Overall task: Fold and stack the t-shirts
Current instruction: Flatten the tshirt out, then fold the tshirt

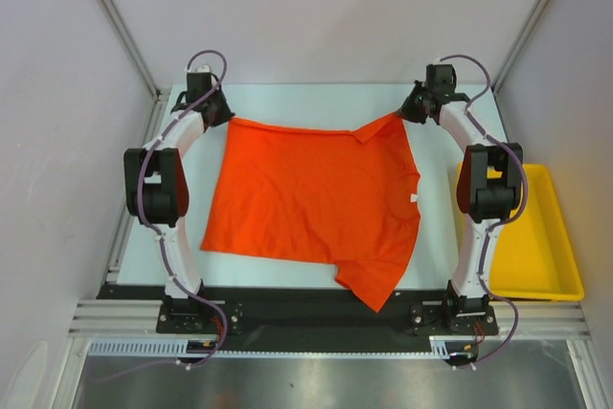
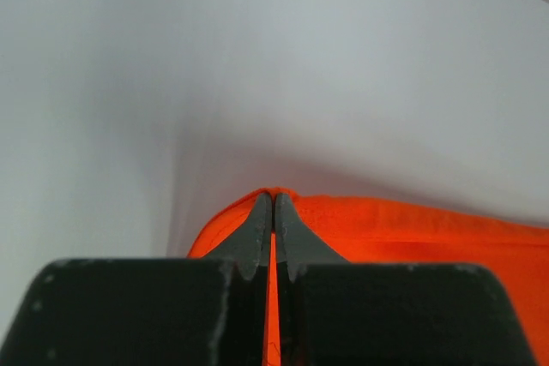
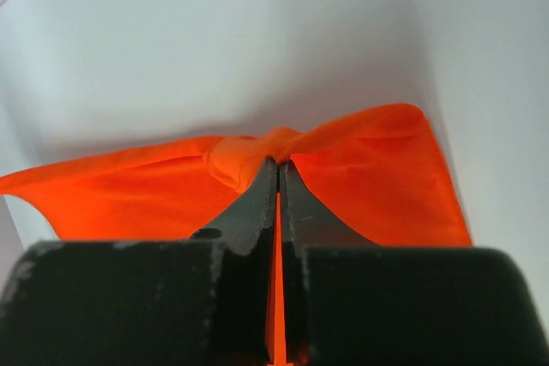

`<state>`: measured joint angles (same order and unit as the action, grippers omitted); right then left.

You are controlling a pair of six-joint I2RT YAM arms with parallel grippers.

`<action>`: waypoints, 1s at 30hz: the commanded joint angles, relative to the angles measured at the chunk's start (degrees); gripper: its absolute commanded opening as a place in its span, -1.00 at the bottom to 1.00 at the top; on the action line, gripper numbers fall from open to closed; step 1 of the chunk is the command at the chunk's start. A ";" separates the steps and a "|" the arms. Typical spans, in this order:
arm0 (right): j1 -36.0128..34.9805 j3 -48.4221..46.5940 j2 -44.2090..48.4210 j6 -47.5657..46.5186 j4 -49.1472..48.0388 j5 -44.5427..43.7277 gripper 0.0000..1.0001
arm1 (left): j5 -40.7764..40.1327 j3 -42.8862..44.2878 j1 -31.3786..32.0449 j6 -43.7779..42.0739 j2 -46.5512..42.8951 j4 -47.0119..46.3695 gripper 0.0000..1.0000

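**Both far corners pinched, shirt spread on the table**

I see the t-shirt point(image 1: 311, 203) lying spread on the pale table point(image 1: 316, 102), collar toward the right arm, 1 sleeve reaching the dark near strip. Left gripper point(image 2: 273, 199): jaws closed tight on the far-left corner of the cloth. Right gripper point(image 3: 279, 165): jaws pressed together on a bunched far-right fold. Yellow tray point(image 1: 541, 256) sits right of the right arm, apart from the shirt. White walls point(image 1: 316, 7) enclose 3 sides.

An orange t-shirt point(image 1: 306, 198) lies spread on the counter point(image 1: 316, 101). The left hand point(image 1: 222, 114) and right hand point(image 1: 410, 112) touch its far corners.
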<state>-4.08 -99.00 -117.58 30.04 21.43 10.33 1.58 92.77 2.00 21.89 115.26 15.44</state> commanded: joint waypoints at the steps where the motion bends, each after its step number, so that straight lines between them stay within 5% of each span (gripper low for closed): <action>1: 1.00 -5.67 -1.42 1.07 -1.65 2.59 -1.00 | 4.74 3.91 -1.73 3.07 1.45 -3.05 -0.99; 10: 0.56 4.84 5.68 2.91 1.24 3.03 -1.00 | 7.03 0.84 -1.74 5.01 1.46 -3.84 -0.99; 21: -0.67 22.96 23.16 0.46 7.92 4.35 -1.00 | 1.85 -12.70 -1.74 -1.58 -9.26 7.14 -0.99; 30: -0.32 32.46 31.35 -1.39 12.14 6.28 -1.00 | 0.79 -14.11 -1.74 -4.31 -11.99 12.86 -1.00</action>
<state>-4.62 -67.85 -89.45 30.26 31.40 14.90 3.95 79.13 0.10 19.81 106.61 26.46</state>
